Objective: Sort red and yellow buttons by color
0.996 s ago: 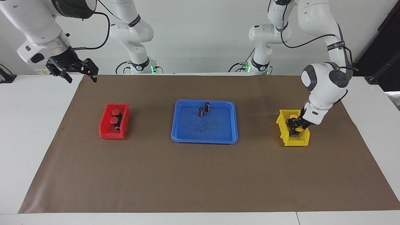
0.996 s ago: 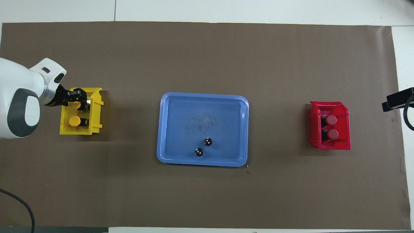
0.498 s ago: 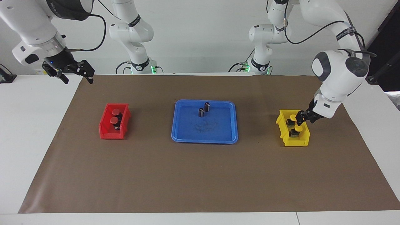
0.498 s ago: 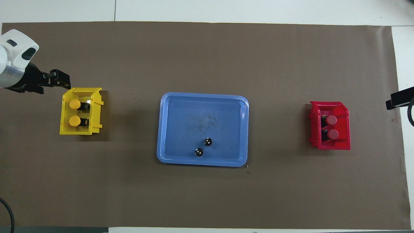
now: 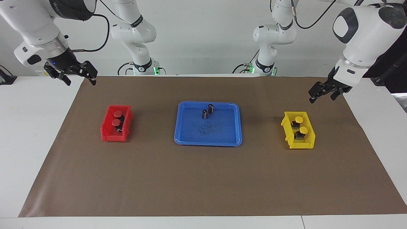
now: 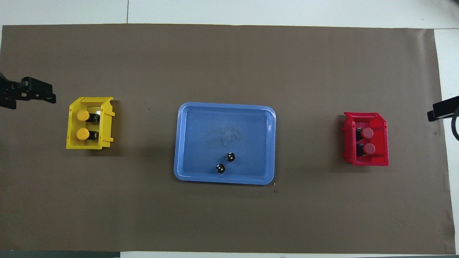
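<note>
Two yellow buttons [image 5: 299, 119] [image 6: 83, 115] lie in the yellow bin [image 5: 300, 145] [image 6: 107, 123] toward the left arm's end. Two red buttons [image 5: 118, 113] [image 6: 367, 133] lie in the red bin [image 5: 113, 137] [image 6: 348, 139] toward the right arm's end. My left gripper [image 5: 323, 94] [image 6: 34, 94] is open and empty, raised over the mat beside the yellow bin. My right gripper [image 5: 80, 75] is open and empty, raised over the mat's corner at the right arm's end; only its edge [image 6: 443, 110] shows in the overhead view.
A blue tray [image 5: 208, 143] [image 6: 222, 125] lies mid-table between the bins. Two dark capless cylinders [image 5: 210, 108] [image 6: 231, 156] stand in its part nearer the robots. A brown mat [image 5: 203, 184] covers the table.
My left gripper has risen out of the yellow bin, leaving the second yellow button there, and has drawn away toward the left arm's end. The right gripper has barely moved.
</note>
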Controlling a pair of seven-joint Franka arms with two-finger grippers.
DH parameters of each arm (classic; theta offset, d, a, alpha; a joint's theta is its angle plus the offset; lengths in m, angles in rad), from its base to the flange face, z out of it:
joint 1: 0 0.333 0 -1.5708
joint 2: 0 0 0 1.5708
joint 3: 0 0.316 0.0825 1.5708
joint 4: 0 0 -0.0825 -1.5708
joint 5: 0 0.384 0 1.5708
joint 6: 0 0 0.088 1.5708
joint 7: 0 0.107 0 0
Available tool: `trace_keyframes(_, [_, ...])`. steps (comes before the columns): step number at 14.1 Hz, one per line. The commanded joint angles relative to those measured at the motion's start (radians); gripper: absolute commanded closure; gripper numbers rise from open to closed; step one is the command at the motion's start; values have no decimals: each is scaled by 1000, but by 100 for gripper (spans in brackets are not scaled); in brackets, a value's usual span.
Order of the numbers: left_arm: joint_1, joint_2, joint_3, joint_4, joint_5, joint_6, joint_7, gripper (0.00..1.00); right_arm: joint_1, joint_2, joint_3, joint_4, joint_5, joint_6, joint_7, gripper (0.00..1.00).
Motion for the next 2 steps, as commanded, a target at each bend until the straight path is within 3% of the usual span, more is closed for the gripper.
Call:
trace_keyframes(1, [-8,-41,6,-2,4,-46,39,0,2,-13,2,-10,-7,8,10,0])
trace_keyframes(2, [-11,-41,3,-1,4,-51,36,0,2,-13,2,-12,-7,8,10,0])
